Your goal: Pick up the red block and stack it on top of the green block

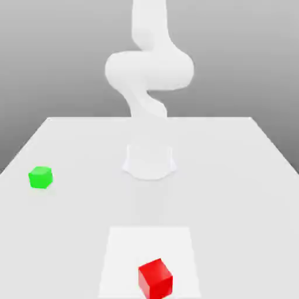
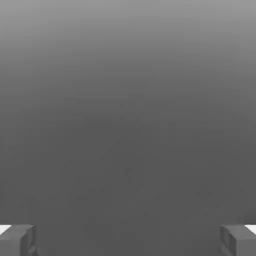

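The red block (image 1: 155, 278) sits on a paler square patch of the table near the front edge, just right of centre in the exterior view. The green block (image 1: 41, 177) rests on the table toward the exterior view's left, farther back. In the hand view my gripper (image 2: 128, 240) is open, its two grey fingertips (image 2: 17, 240) standing far apart with nothing between them and only grey background ahead. The white arm (image 1: 149, 67) rises from the table, well away from both blocks.
The white table (image 1: 233, 175) spreads wide around both blocks. The arm's round base (image 1: 149, 160) stands at the middle back of the table. A lighter square patch (image 1: 122, 251) lies under the red block.
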Motion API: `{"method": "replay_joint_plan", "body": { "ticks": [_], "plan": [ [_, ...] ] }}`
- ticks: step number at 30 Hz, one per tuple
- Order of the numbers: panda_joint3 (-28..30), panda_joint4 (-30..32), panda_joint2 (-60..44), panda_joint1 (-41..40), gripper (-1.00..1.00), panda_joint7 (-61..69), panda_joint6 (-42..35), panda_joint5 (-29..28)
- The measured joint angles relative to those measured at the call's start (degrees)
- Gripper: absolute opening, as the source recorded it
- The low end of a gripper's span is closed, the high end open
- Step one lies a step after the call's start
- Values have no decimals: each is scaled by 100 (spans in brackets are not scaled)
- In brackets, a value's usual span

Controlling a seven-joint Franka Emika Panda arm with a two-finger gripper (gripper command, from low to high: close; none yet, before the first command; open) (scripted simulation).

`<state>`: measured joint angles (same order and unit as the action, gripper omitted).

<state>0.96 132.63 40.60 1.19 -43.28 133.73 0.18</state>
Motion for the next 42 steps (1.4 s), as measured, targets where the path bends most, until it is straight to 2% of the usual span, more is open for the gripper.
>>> {"method": "replay_joint_plan", "body": {
  "ticks": [14, 24, 29, 30, 37, 42],
  "plan": [
    [399, 475, -2945, 488, 0, 1537, 1095, 244],
    [393, 811, -5013, 534, 0, 2506, 1871, 254],
    [276, 737, -6048, 444, 0, 2706, 2615, 346],
    [245, 710, -6230, 418, -100, 2728, 2766, 374],
    [236, 705, -6263, 410, -100, 2727, 2786, 372],
    [381, 860, -5383, 452, -100, 2574, 2065, 196]
  ]
}}
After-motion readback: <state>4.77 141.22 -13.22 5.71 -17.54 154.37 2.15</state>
